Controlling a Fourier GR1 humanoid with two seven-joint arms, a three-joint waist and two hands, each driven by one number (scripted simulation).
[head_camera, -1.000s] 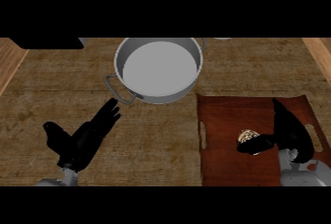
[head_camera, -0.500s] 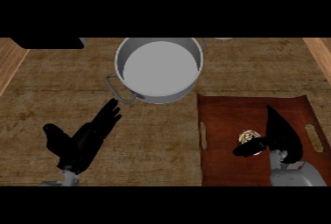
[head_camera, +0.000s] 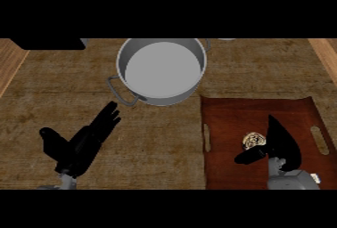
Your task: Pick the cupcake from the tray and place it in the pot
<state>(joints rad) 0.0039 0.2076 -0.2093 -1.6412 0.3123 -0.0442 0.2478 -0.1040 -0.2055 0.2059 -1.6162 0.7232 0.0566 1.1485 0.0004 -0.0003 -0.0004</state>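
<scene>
You are bracketing the small swirl-topped cupcake [head_camera: 253, 140], sitting near the middle of the reddish-brown rectangular tray [head_camera: 230, 116], with your right hand [head_camera: 283, 143] spread open and holding nothing, so closing off-centre risks nudging it away.

left hand [head_camera: 82, 142] rests open (fingers [head_camera: 107, 116] straight), right hand [head_camera: 284, 144] stands edge-on, thumb spread wide.

Pot's [head_camera: 161, 69] open mouth lies clear, just beside tray [head_camera: 230, 116].
</scene>
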